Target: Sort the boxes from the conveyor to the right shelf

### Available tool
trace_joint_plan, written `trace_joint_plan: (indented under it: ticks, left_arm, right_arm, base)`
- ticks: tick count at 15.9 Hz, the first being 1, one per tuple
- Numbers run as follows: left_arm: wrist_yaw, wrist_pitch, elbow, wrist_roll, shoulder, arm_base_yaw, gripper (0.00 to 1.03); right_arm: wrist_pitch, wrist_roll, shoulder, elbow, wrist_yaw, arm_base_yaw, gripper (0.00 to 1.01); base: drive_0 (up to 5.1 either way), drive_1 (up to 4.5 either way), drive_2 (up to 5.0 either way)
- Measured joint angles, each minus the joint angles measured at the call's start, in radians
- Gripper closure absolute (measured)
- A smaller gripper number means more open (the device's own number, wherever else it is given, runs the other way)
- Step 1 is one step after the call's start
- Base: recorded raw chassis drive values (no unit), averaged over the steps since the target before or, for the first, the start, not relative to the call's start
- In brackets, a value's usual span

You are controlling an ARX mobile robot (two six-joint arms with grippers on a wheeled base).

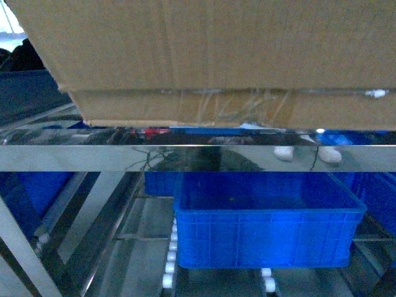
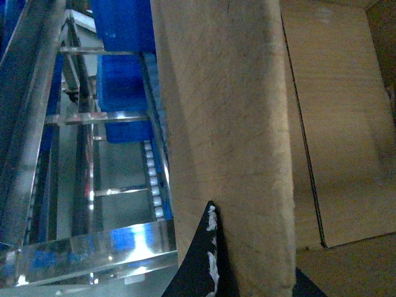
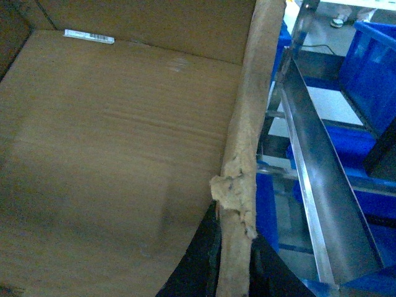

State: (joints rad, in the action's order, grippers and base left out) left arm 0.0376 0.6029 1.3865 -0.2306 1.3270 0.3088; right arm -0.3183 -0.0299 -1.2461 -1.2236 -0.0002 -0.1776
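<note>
From the head view, the box (image 1: 210, 55) fills the top of the picture, up above the shelf (image 1: 198, 158) rail. It looks carried, about to be set on the shelf. A blue bin (image 1: 266, 226) sits below the rail on a lower level, and white rollers (image 1: 168, 272) run beside it.

In the left wrist view, the left hand (image 2: 232, 263) pinches the left wall of the box, one dark finger (image 2: 201, 260) outside. The shelf rails lie just left of the box.

In the right wrist view, the right hand (image 3: 234, 260) pinches the torn right wall. A white sticker (image 3: 90, 36) lies inside the box. The shelf rail runs just right of the box.

Next, the box likely must go forward over the rail and down. The rail could catch its bottom.
</note>
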Motion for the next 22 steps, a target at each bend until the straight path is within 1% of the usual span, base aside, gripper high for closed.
trace_joint_plan:
  ticks: [1, 4, 6, 9, 14, 18, 19, 22]
  left_arm:
    - [-0.001, -0.007, 0.026, 0.001, 0.018, -0.006, 0.99]
    - [0.000, -0.034, 0.055, 0.002, 0.085, -0.011, 0.99]
    - [0.008, -0.050, 0.059, 0.002, 0.111, -0.011, 0.99]
    - [0.011, -0.067, 0.059, -0.005, 0.114, -0.012, 0.99]
    - [0.010, -0.069, 0.059, -0.005, 0.114, -0.011, 0.99]
    - [0.013, -0.054, 0.059, -0.008, 0.112, -0.011, 0.99]
    - [0.010, -0.059, 0.059, -0.008, 0.114, -0.010, 0.99]
    - [0.009, -0.066, 0.059, -0.009, 0.124, -0.011, 0.99]
  right_arm:
    - [0.017, 0.003, -0.031, -0.031, 0.000, 0.000, 0.97]
    - [0.043, -0.001, -0.106, -0.062, 0.008, 0.001, 0.97]
    - [0.050, -0.009, -0.118, -0.066, 0.019, 0.001, 0.97]
    - [0.065, -0.009, -0.121, -0.070, 0.031, -0.006, 0.97]
    - [0.065, -0.009, -0.121, -0.071, 0.031, -0.006, 0.97]
    - [0.042, -0.008, -0.117, -0.073, 0.032, -0.006, 0.97]
    - [0.056, -0.008, -0.127, -0.073, 0.031, -0.006, 0.97]
    - [0.059, -0.008, -0.130, -0.073, 0.031, -0.006, 0.97]
  base:
    - [0.0, 0.00, 0.0]
    - [0.0, 0.00, 0.0]
    - [0.0, 0.00, 0.0]
    - [0.0, 0.00, 0.0]
    - [0.0, 0.00, 0.0]
    - [0.1, 4.40, -4.3]
    - [0.0, 4.38, -4.3]
    - [0.0, 0.93, -0.9]
